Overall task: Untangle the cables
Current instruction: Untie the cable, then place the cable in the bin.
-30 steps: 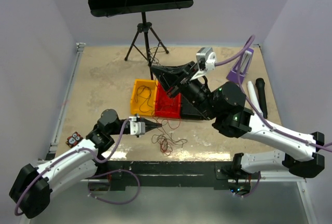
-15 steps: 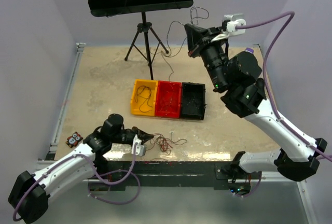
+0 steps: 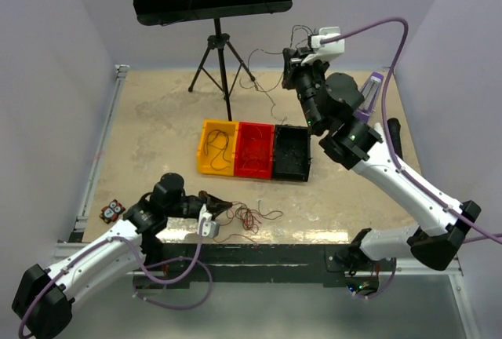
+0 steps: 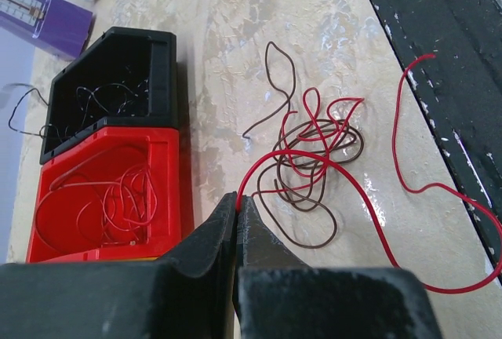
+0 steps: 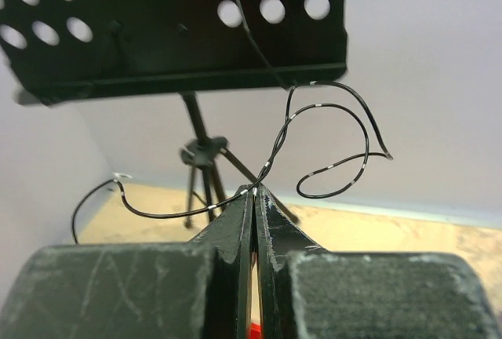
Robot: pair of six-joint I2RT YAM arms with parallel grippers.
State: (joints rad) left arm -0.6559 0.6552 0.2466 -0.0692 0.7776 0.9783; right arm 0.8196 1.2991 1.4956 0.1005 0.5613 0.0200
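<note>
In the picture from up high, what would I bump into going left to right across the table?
small red-and-black item at the far left → yellow bin → red bin → black bin → purple object towards the right

Bright even light, soft shadows, wrist-view foregrounds blurred

A loose clump of thin red and brown wires (image 4: 314,158) lay on the table (image 3: 157,127), while one black wire (image 5: 274,153) hung aloft.

Left tool (image 4: 238,205) pinching red wire (image 4: 369,205), tangled clump (image 4: 310,151) beyond, red bin (image 4: 102,198) left
</note>
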